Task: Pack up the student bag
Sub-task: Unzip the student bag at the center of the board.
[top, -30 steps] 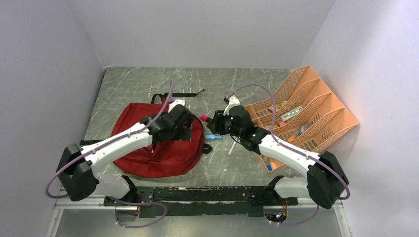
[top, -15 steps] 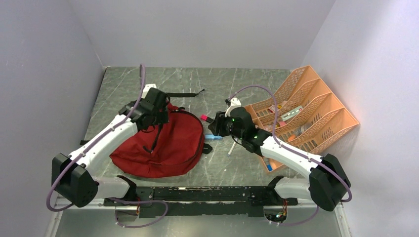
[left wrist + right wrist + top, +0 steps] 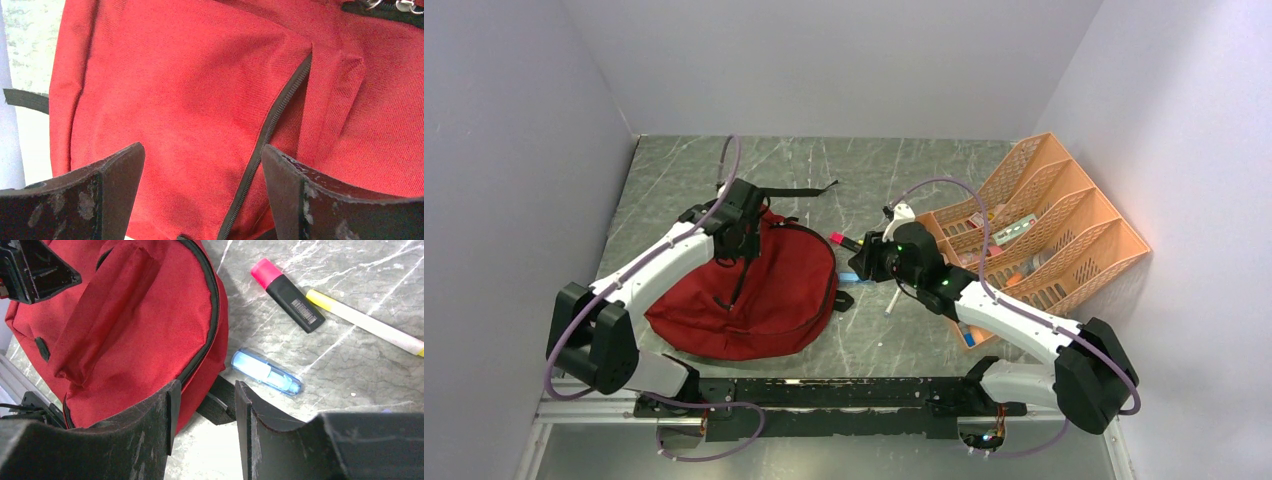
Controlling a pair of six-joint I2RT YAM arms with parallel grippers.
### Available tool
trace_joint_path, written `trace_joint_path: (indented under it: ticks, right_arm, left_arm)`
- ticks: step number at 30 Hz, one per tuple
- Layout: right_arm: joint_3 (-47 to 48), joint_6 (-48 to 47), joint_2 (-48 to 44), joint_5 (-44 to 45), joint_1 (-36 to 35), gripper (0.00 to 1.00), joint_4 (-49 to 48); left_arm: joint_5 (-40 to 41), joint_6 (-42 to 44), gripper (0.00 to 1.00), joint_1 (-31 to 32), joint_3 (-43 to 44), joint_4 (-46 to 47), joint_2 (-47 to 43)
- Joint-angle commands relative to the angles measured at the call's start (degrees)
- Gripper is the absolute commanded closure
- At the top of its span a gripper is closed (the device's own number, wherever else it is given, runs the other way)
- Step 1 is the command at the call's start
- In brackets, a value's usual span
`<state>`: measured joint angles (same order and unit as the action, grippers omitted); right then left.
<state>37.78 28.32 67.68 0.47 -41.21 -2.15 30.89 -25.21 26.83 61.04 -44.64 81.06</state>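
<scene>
The red bag (image 3: 754, 290) lies at the table's (image 3: 874, 170) 8 o'clock side, zips looking shut. A pink marker (image 3: 287, 295), blue marker (image 3: 267, 372) and yellow pen (image 3: 365, 322) lie out at its 3 o'clock, so packing looks barely begun. The left gripper (image 3: 202, 165) hangs over the bag, jaws wide, empty. The right gripper (image 3: 205, 390), half open, empty, is by the bag's edge. Free room: 12 o'clock.

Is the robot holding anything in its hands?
No. The left gripper is open above the red backpack, and the right gripper is open beside it, gripping nothing.
</scene>
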Motion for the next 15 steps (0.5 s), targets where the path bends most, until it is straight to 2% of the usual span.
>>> trace_joint_path:
  ticks: [1,6,15]
  right_arm:
    - [-0.74,0.55,0.15,-1.48,-0.01,0.52,-1.38]
    - [-0.59,0.57,0.88,-2.61,0.0,0.52,-1.63]
    - [-0.69,0.82,1.57,-3.62,0.02,0.52,-1.98]
  left_arm:
    - [-2.89,3.2,0.1,-0.22,-1.46,2.85,0.24]
    - [-5.41,5.16,0.1,-0.06,-1.67,3.48,2.09]
    - [-3.25,6.21,0.07,0.26,2.03,3.87,6.73]
